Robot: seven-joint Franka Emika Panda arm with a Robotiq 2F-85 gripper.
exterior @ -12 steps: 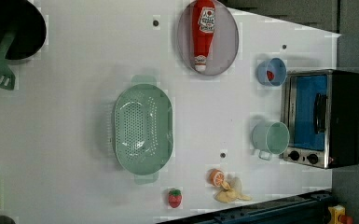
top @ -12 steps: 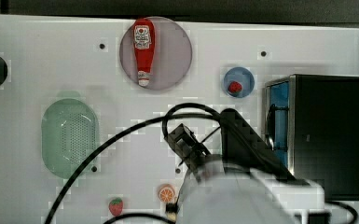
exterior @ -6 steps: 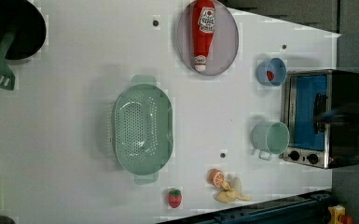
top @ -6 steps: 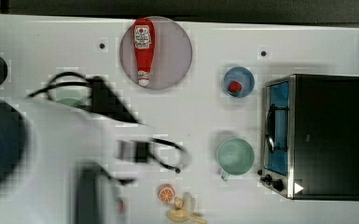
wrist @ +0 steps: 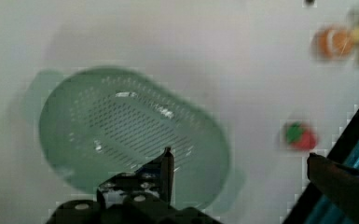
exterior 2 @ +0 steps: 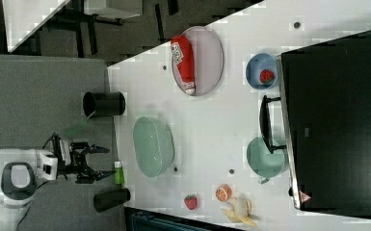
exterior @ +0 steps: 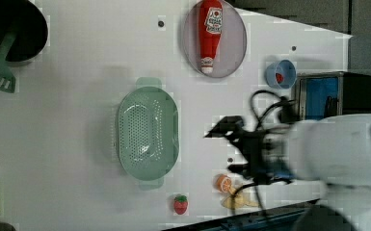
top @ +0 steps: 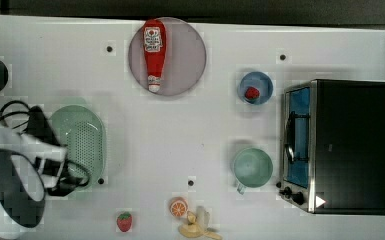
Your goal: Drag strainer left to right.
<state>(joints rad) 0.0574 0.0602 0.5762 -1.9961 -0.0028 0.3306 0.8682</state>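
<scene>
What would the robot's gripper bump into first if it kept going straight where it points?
Probably the strainer. In the wrist view the open gripper looks down over the strainer's rim nearest the strawberry, so it might just meet the table beside it; depth is unclear.

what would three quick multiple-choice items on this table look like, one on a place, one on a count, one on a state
1. Where does the ketchup bottle lie?
A. on the round plate
B. in the strainer
C. on the toaster oven

2. How many strawberries are in the top view?
A. one
B. two
C. four

3. How do the gripper jaws stand?
A. shut on the strainer
B. shut on the mug
C. open, holding nothing

Answers:
1 A, the bottle rests on the plate.
2 B, one strawberry on the table, another in the blue bowl.
3 C, in the right view the jaws are spread and apart from the strainer.
</scene>
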